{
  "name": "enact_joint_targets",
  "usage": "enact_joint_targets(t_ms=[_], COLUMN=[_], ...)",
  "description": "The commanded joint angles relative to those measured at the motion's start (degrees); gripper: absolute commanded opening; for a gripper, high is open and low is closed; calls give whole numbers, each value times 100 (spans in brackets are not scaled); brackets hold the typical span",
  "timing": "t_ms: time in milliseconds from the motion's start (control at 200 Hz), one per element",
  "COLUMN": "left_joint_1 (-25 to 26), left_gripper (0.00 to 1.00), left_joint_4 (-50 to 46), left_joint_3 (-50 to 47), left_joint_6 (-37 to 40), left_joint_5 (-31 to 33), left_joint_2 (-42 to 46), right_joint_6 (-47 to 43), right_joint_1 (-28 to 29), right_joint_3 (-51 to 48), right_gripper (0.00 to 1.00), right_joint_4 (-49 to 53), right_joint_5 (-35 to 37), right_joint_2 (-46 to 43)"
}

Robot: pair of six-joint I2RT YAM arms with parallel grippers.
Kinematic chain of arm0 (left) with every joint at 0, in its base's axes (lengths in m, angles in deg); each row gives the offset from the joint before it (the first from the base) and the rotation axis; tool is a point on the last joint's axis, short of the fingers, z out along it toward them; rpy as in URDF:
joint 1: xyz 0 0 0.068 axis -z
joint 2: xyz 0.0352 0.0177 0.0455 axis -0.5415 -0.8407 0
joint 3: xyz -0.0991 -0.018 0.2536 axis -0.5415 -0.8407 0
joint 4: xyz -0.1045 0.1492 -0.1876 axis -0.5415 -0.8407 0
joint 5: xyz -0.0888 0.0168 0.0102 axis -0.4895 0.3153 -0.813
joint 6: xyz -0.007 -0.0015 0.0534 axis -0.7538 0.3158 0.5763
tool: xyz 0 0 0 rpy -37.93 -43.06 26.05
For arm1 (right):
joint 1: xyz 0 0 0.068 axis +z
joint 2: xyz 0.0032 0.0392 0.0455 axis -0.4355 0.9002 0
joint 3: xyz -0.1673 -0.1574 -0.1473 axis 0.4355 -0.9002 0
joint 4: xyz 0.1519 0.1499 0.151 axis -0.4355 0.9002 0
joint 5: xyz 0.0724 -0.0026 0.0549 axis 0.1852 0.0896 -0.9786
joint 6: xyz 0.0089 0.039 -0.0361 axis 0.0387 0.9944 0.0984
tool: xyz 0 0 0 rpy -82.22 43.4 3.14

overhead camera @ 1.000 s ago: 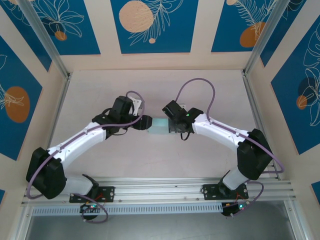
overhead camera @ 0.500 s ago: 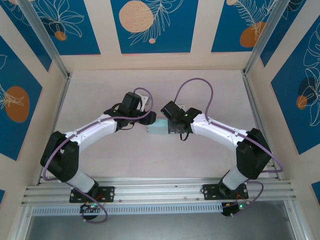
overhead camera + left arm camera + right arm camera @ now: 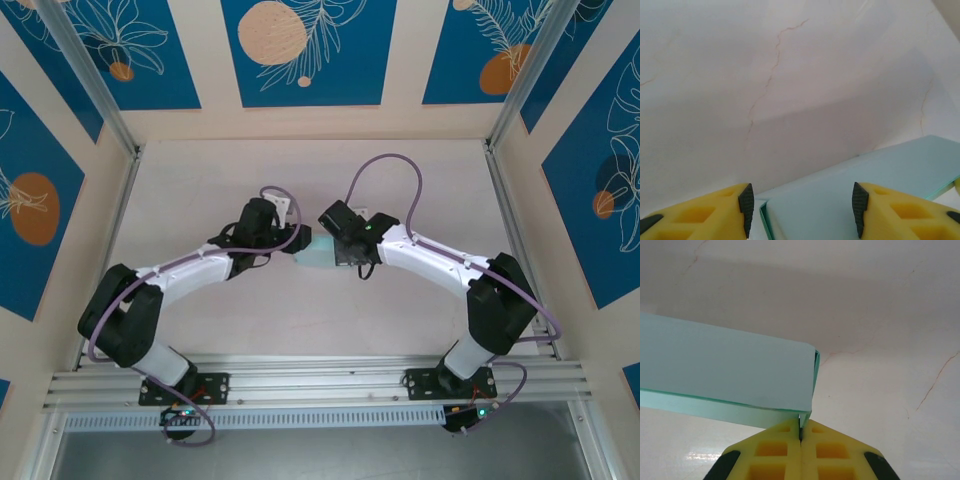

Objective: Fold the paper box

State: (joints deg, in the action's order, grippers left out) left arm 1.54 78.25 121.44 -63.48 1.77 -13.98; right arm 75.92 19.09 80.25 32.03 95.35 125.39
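The paper box [image 3: 316,253] is showing as a small rectangular block of thin, smooth, pale blue-green card. Its folded edges are crisp and one flap corner is rounded. It is sitting between the two tools, over a pale, glossy tabletop [image 3: 250,320] whose marble-like surface is carrying fine brownish veins. Whether the box is resting on that tabletop or hanging just clear of it I cannot tell.

The right tool [image 3: 800,432] is clenching. Its yellow fingers [image 3: 775,450], moulded with square recesses, are pressing together with no gap. A thin edge of card at the box's corner is running down between their tips, so this tool is gripping the paper box. The box's broad face is stretching away to the left, just beyond those tips.

The left tool [image 3: 802,210] is standing partly spread. Its black ribbed pads [image 3: 746,207] are facing each other across one end of the box. The box's corner is lying just beside one pad, and the card is passing close by the other. They are probably not touching it, though the tight framing is leaving that unsure.
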Motion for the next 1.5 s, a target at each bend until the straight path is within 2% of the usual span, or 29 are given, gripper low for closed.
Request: enact_joint_targets(t_ms=[0,65,230,405,545,735,925,1045,1230,1495], left_joint_1=[74,74,73,74,79,78,79,88,100,114], left_gripper=[53,53,53,52,52,52,52,52,53,53], left_joint_4=[-315,-253,-236,-266,-300,-344,-379,-379,-372,-366], left_joint_3=[-470,-556,-588,-511,-467,-456,-462,-456,-465,-474], left_joint_6=[-91,-131,-159,-146,-121,-115,-97,-91,-114,-152], left_joint_5=[316,354,345,321,310,302,309,302,315,337], left_joint_2=[-328,-364,-438,-455,-465,-456,-441,-438,-438,-504], right_joint_6=[49,46,-6,-67,-72,130,353,441,495,783], right_joint_1=[47,51,113,185,154,-176,-737,-966,-1023,-1115], right_joint_3=[59,78,131,206,211,95,-166,-347,-518,-1329], right_gripper=[0,0,22,37,53,60,61,58,55,50], right_joint_4=[149,182,251,222,48,-264,-945,-1390,-1488,-1843], right_joint_5=[-140,-147,-139,-299,-510,-674,-1204,-1614,-1783,-1897], right_joint_2=[177,168,66,-235,-590,-859,-871,-797,-674,-736])
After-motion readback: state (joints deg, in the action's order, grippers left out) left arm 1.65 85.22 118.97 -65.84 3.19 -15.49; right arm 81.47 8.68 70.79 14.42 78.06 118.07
